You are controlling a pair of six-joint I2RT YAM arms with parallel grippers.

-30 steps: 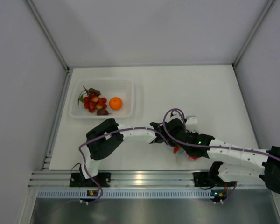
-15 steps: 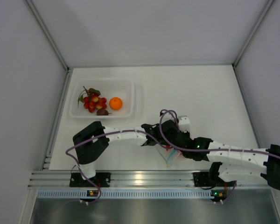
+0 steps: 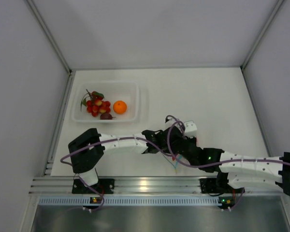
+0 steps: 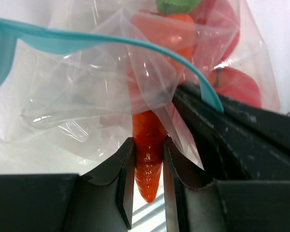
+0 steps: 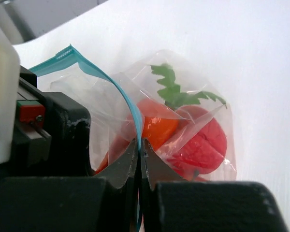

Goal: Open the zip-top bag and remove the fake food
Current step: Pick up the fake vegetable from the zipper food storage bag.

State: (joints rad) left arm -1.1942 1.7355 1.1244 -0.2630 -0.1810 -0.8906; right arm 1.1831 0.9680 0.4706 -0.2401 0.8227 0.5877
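Note:
The zip-top bag (image 3: 176, 162) hangs open between the two grippers near the table's front edge. My left gripper (image 4: 149, 159) is shut on the pointed tip of the orange carrot (image 4: 146, 126), which sticks out of the bag's mouth below the teal zip strip (image 4: 87, 41). My right gripper (image 5: 139, 147) is shut on the teal zip strip (image 5: 113, 89) of the bag (image 5: 111, 104). Inside the bag lie the carrot (image 5: 159, 129) with its green top (image 5: 176, 92) and a red round fruit (image 5: 205, 142). From above, the left gripper (image 3: 168, 148) and right gripper (image 3: 181, 147) meet over the bag.
A clear rigid tray (image 3: 138, 104) at the back left holds a red berry cluster (image 3: 94, 104), an orange (image 3: 119, 107) and a small dark piece (image 3: 106, 116). Grey walls close in the table on three sides. A metal rail (image 3: 145, 183) runs along the near edge.
Both grippers and the bag have shifted left and up. The left arm's elbow has swung left. The bag now hangs below the grippers.

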